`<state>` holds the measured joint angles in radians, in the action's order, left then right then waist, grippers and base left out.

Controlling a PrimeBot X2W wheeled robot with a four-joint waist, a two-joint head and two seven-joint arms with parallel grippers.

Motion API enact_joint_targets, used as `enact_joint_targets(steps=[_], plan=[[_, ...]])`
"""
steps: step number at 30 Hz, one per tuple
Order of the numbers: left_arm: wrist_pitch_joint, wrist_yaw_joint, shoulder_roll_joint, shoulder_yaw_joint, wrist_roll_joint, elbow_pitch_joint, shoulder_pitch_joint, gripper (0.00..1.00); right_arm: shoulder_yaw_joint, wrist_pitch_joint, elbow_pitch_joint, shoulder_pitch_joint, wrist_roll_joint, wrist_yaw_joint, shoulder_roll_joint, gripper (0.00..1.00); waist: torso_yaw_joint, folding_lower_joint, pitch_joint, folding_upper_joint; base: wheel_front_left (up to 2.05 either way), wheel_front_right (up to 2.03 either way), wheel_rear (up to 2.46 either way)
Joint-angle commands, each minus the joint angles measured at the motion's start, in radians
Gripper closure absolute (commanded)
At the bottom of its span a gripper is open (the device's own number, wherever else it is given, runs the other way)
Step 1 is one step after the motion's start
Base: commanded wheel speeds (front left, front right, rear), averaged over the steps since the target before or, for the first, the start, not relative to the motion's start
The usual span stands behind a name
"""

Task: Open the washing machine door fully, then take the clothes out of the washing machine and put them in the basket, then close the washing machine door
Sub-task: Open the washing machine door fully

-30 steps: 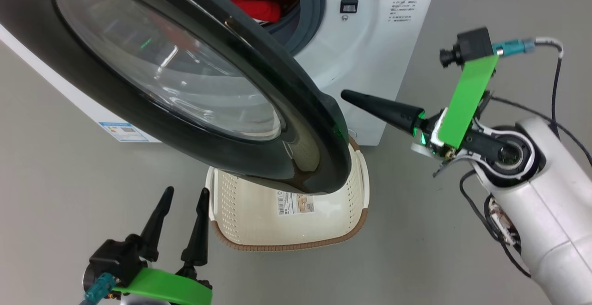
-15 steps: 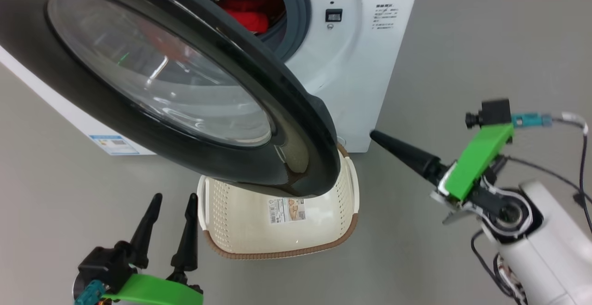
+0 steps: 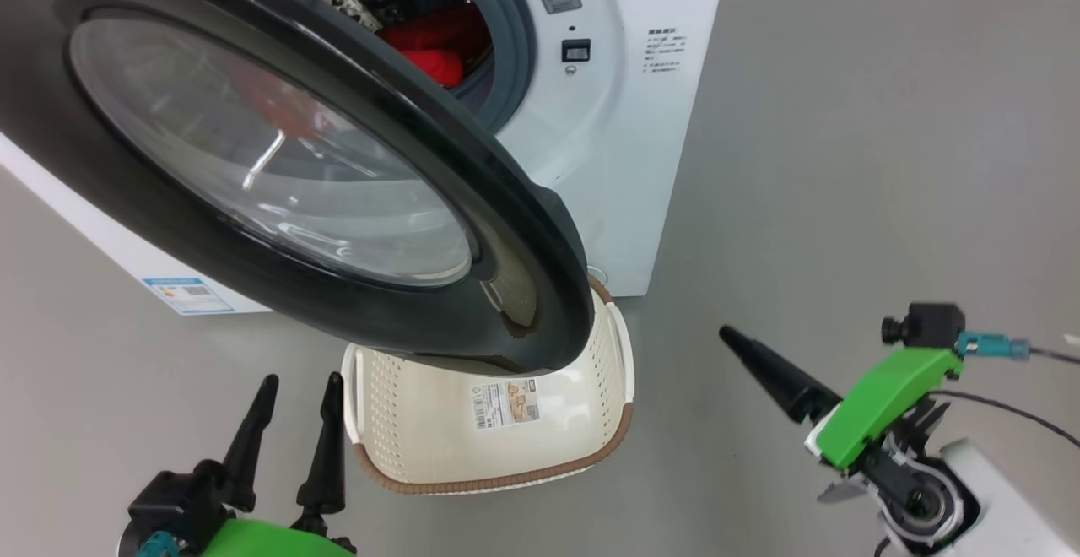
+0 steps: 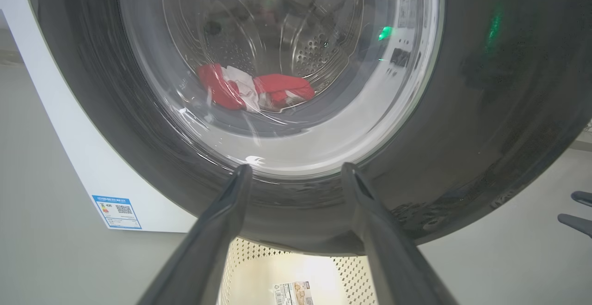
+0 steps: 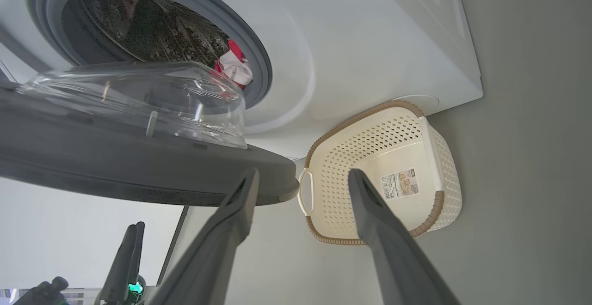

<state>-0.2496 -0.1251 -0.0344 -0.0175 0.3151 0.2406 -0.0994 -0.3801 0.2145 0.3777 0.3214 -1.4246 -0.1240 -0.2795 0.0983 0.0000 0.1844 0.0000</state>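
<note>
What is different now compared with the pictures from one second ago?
The right gripper opened its fingers and drew back from the edge of the door, toward the robot; it holds nothing. The head view also shifted, because the camera moved. The door, the basket, the clothes inside and the open left gripper look as before.

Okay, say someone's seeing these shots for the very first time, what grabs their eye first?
The huge glossy black door with its bulging glass window, standing open across the upper left of the head view and partly hiding the cream basket below it. Then the bright red clothes inside the white washer, seen past the door's top edge.
</note>
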Motion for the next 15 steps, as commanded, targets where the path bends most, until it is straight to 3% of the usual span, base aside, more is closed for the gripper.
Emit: enact_joint_targets(steps=[1,15], plan=[[-0.012,-0.006,-0.016,0.037,-0.015,-0.022,0.009,0.0,-0.026,-0.023,-0.02,-0.012,0.025,-0.007,-0.015,0.0,-0.005,0.0,-0.003,0.0,0.0,0.0,0.0],[-0.012,-0.006,-0.016,0.047,-0.02,-0.01,0.023,0.0,-0.187,-0.343,0.088,-0.028,0.265,-0.007,-0.071,0.0,-0.015,0.0,-0.023,0.0,0.0,0.0,0.0]])
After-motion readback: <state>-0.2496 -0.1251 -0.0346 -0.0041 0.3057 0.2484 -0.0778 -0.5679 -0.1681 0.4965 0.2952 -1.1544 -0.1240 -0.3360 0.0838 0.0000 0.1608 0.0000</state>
